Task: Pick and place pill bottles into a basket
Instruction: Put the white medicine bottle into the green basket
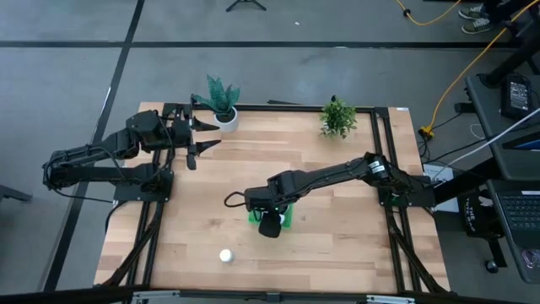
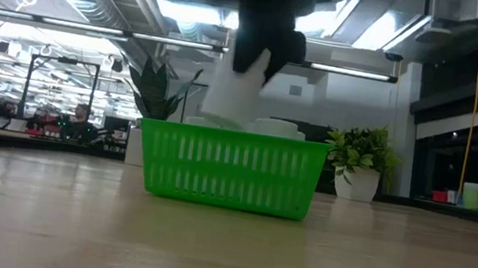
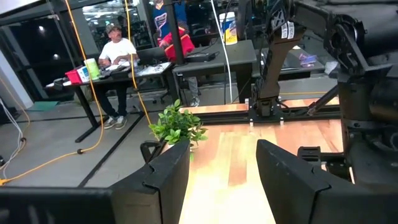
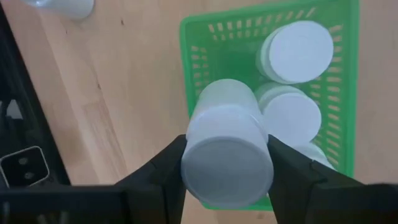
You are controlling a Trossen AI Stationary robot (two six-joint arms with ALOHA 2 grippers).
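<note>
A white pill bottle (image 4: 229,152) is clamped between the fingers of the right gripper (image 4: 227,163) and held above the green basket (image 4: 205,37) at mid-table, where other capped bottles (image 4: 297,51) are stood upright. One more bottle (image 1: 225,255) is left on the wood near the table's front edge, well apart from the basket. The left gripper (image 3: 222,177) is held with fingers apart near the back left corner, beside a potted plant (image 1: 220,100).

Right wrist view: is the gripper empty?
No, the right gripper is shut on a white pill bottle, holding it above the green basket, which already has bottles inside.
</note>
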